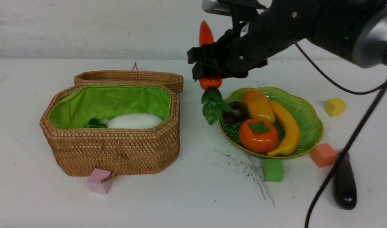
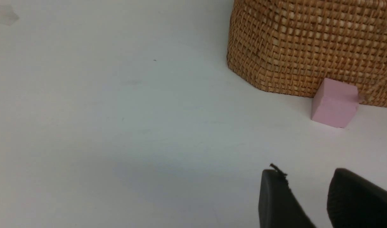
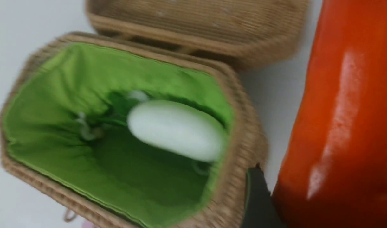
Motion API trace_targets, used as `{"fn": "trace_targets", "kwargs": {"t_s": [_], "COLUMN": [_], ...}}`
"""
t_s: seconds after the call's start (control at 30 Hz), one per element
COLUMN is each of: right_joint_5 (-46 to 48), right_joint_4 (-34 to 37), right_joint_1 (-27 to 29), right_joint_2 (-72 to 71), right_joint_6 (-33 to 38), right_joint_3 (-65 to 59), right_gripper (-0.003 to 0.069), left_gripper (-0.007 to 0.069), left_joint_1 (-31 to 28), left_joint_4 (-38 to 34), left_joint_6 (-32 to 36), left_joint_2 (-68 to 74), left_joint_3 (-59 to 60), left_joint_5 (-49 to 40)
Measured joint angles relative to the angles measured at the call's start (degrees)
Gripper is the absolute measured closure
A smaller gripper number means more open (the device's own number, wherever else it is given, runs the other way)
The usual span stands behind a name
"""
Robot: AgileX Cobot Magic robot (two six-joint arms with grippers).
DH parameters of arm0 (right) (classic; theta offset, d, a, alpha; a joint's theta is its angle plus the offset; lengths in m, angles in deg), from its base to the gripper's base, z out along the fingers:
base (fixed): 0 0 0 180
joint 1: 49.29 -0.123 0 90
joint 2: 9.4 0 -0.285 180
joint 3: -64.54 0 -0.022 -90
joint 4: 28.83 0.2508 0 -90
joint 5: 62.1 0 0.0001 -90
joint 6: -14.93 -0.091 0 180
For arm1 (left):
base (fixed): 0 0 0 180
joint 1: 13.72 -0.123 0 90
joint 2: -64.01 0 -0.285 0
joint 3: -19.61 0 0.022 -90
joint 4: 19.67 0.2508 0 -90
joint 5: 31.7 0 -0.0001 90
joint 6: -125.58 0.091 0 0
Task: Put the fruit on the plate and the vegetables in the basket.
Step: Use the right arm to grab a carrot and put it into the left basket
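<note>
Front view: the right gripper (image 1: 209, 68) hangs above the white surface (image 1: 193, 196), between the basket (image 1: 114, 148) and the plate (image 1: 309, 122), its fingers clamped on the red-orange carrot (image 1: 206, 34); the carrot stands upright, pointed tip up, its green leaves (image 1: 213, 106) dangling just beside the plate's rim; the woven basket is open, its lid (image 1: 130, 77) folded back behind it, and the white radish (image 1: 135, 121) lies inside on the bright green lining (image 1: 107, 101); on the green scalloped plate lie the persimmon (image 1: 258, 135), the dark mangosteen (image 1: 236, 113), the mango (image 1: 258, 105) and the banana (image 1: 288, 128), all close together; the dark purple eggplant (image 1: 345, 182) lies on the surface near the right edge, well apart from the basket, partly crossed by a black cable (image 1: 348, 145); a pink cube (image 1: 99, 181) touches the basket's front wall, a green cube (image 1: 273, 170) and an orange cube (image 1: 323, 155) sit just beside the plate, and a yellow cube (image 1: 334, 106) sits to the right of it; the left gripper is out of frame here.

Left wrist view: two dark fingers (image 2: 275, 202) of the left gripper (image 2: 310, 202) stand apart with bare surface showing between them, gripping nothing; the basket's woven wall and the pink cube against it lie beyond.

Right wrist view: the carrot fills one side of the frame, glossy and close; only a dark sliver of one finger (image 3: 258, 199) shows beside it; the open basket is blurred, with the radish resting on the lining.
</note>
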Motion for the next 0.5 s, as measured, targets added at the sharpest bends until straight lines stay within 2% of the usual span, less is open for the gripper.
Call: {"fn": "trace_targets", "kwargs": {"t_s": [0.07,0.1,0.13,0.23,0.3,0.43,0.5], "right_joint_5": [-2.93,-3.22,-4.66,-10.00,-12.78,-16.81,-17.25], "right_joint_4": [4.77,5.59,7.06,13.45,17.36,23.88,26.16], "right_joint_1": [-0.77,-0.88,-1.29,-3.77,-5.41,-8.53,-9.53], "right_joint_2": [3.10,3.69,4.81,8.22,8.65,8.65,8.65], "right_joint_6": [10.84,12.05,17.03,39.08,47.62,59.89,63.35], "right_joint_3": [1.73,1.85,2.43,3.33,3.44,3.84,3.83], "right_gripper": [0.0262,0.0262,0.0262,0.0262,0.0262,0.0262,0.0262], "left_gripper": [0.0386,0.0386,0.0386,0.0386,0.0386,0.0386,0.0386], "left_joint_1": [0.00,0.00,0.00,0.00,0.00,0.00,0.00], "left_joint_4": [0.00,0.00,0.00,0.00,0.00,0.00,0.00], "left_joint_6": [0.00,0.00,0.00,0.00,0.00,0.00,0.00], "left_joint_2": [0.00,0.00,0.00,0.00,0.00,0.00,0.00], "left_joint_3": [0.00,0.00,0.00,0.00,0.00,0.00,0.00], "left_joint_5": [0.00,0.00,0.00,0.00,0.00,0.00,0.00]}}
